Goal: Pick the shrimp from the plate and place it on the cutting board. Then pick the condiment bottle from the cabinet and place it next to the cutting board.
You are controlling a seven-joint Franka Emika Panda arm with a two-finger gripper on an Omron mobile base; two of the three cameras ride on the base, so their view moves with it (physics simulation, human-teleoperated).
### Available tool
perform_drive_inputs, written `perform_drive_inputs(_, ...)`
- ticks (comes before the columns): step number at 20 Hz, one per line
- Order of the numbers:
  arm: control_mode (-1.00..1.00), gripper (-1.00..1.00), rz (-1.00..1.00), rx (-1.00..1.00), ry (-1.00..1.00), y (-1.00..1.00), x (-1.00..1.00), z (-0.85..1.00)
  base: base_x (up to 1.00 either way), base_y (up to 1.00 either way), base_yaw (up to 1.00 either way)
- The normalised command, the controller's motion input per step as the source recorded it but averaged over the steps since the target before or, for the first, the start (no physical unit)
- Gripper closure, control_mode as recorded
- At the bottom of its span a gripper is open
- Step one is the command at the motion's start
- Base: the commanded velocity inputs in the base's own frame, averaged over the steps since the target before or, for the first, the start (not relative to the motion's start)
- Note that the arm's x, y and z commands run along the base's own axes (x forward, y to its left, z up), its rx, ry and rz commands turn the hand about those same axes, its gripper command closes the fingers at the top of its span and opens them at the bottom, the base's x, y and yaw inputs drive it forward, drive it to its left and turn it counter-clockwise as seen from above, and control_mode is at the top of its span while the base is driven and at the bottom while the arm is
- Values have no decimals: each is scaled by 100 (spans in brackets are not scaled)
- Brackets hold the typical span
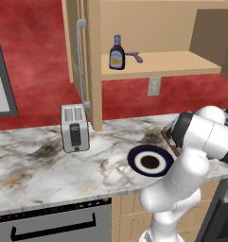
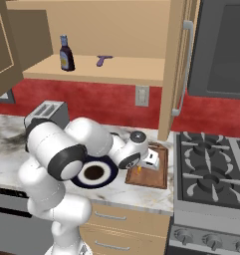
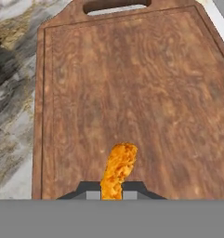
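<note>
The orange shrimp [image 3: 119, 168] hangs just above the reddish-brown cutting board [image 3: 132, 93], with my gripper [image 3: 112, 190] shut on it and a dark fingertip on each side. From the right base view, the gripper [image 2: 141, 167] points down over the board's [image 2: 159, 174] left part, and the shrimp [image 2: 139, 169] shows as an orange speck. The navy-rimmed plate [image 2: 111, 175] lies left of the board, partly behind my arm; its centre [image 1: 150, 162] is bare. The dark condiment bottle [image 1: 117, 53] [image 2: 66, 54] stands upright on the open cabinet's shelf [image 1: 158, 64] [image 2: 126, 72].
A purple utensil [image 1: 135, 57] [image 2: 104, 60] lies on the shelf beside the bottle. A silver toaster [image 1: 74, 127] stands on the marble counter at the left. The stove [image 2: 211, 164] borders the board on the right. The cabinet door with its grey handle [image 2: 183, 69] hangs open above the board.
</note>
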Motion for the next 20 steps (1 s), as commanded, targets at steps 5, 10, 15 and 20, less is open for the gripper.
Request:
perform_drive_inputs(5,-100,100,0,0,-5,-4,14,-17,0,0,0)
perform_drive_inputs(10,-100,100,0,0,-4,-8,10,-16,0,0,0)
perform_drive_inputs(15,-100,-100,0,0,-1,-6,7,-16,0,0,0)
perform_drive_inputs(20,-100,-100,0,0,0,0,11,-20,0,0,0)
